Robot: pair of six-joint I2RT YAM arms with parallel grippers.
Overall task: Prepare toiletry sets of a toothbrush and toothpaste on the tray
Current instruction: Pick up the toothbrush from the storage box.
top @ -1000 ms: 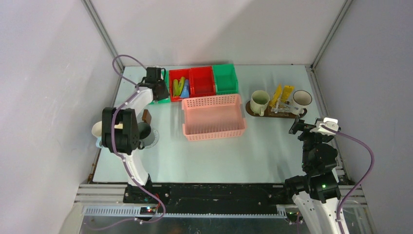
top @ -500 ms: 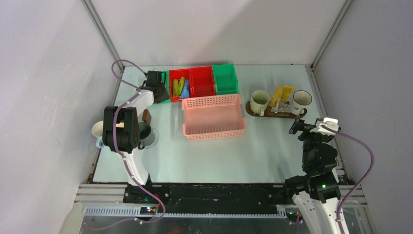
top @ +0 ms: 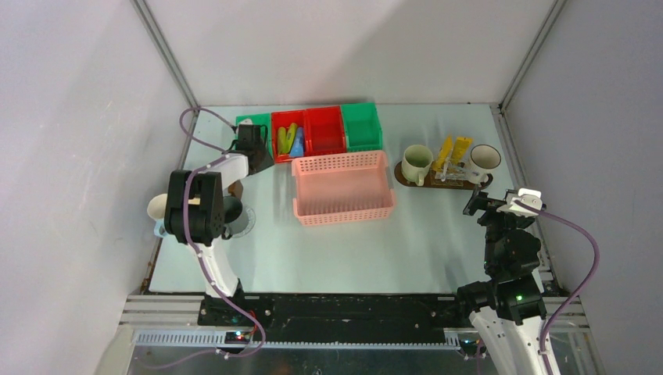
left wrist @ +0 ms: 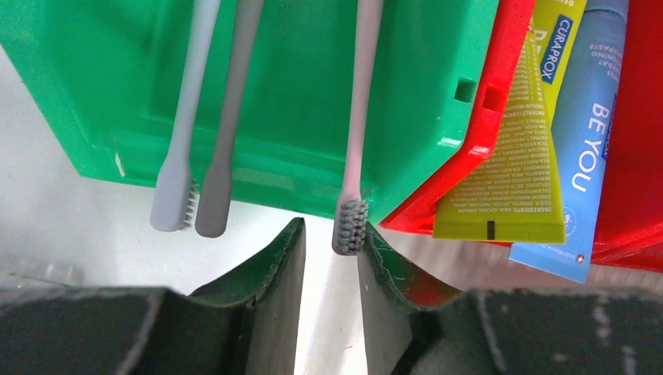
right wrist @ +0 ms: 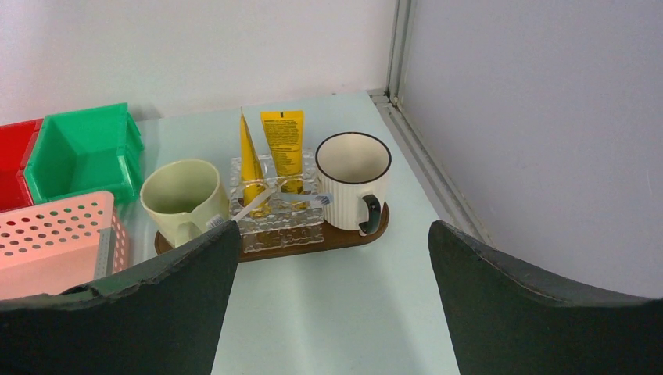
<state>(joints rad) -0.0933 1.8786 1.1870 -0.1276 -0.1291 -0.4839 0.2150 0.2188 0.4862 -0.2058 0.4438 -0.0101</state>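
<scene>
The dark brown tray (top: 404, 179) stands at the back right, also in the right wrist view (right wrist: 344, 239). It carries a pale green mug (right wrist: 181, 197), a white mug with a dark rim (right wrist: 352, 183), two yellow tubes (right wrist: 283, 148) and two brushes (right wrist: 252, 205) in a clear patterned holder (right wrist: 274, 225). My left gripper (left wrist: 331, 228) (top: 254, 148) is open a little and empty at the near edge of a green bin (left wrist: 297, 94). Three toothbrushes lie in that bin, and one brush head (left wrist: 351, 226) sits by my right fingertip. My right gripper (right wrist: 332, 230) (top: 477, 205) is wide open and empty in front of the tray.
A pink lattice basket (top: 342, 187) sits mid-table. One of two red bins (top: 322, 130) holds yellow, green and blue tubes (top: 289, 139), with another green bin (top: 361, 125) beside them. A white mug (top: 159, 207) and a clear disc (top: 244, 222) are at the left edge.
My left gripper has come down a little at the near edge of the far-left green bin, so the bin's back edge shows. The right arm has not moved.
</scene>
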